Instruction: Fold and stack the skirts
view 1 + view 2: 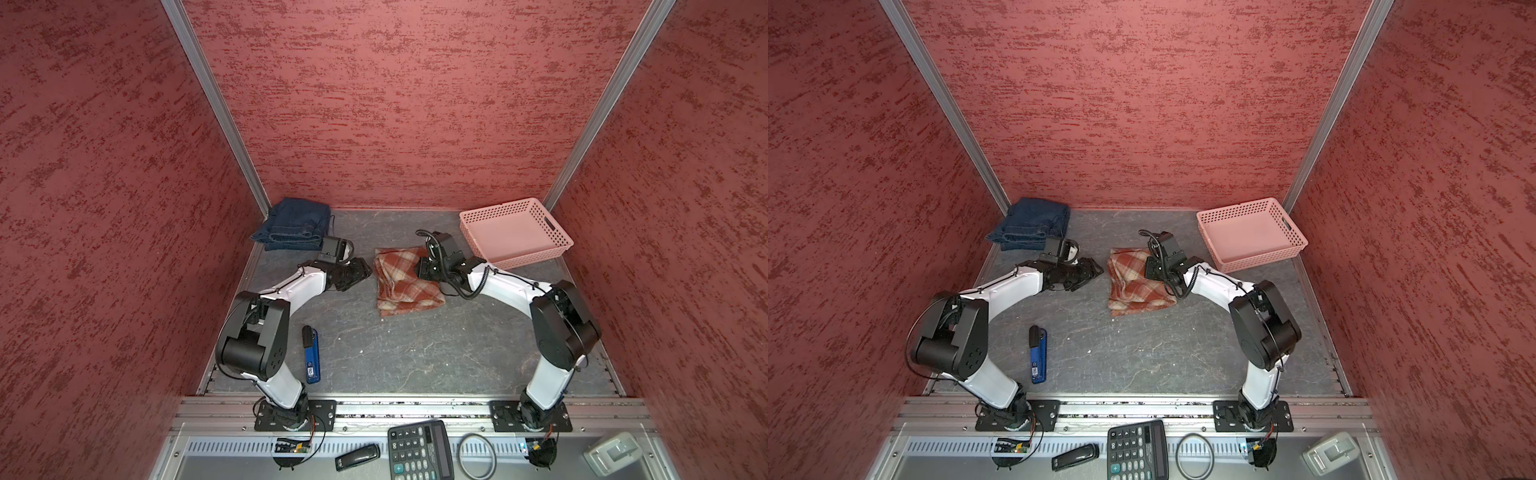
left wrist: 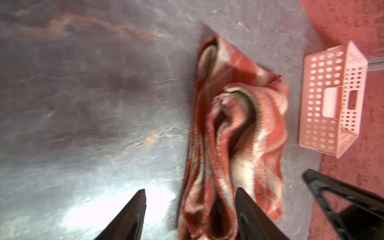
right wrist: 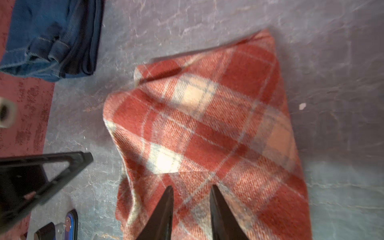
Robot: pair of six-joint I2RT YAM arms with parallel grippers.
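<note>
Right gripper (image 3: 192,188), jaws narrowly apart over the folded plaid skirt (image 1: 403,286) in the middle of the table (image 1: 395,353), grip impossible to tell, may nip only the top layer and undo the fold before reaching the denim skirts (image 1: 295,224) in the back left corner.

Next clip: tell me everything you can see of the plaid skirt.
The plaid skirt is rust-red and cream woven cloth, woolly-looking, with pale lining showing at its layered edges. It lies folded into a rumpled, roughly rectangular bundle in the middle of the grey table, apart from the denim pile and the pink basket. The right tool sits over one end, jaws narrow; whether it pinches cloth is unclear. The open left tool is by the opposite side.
</note>
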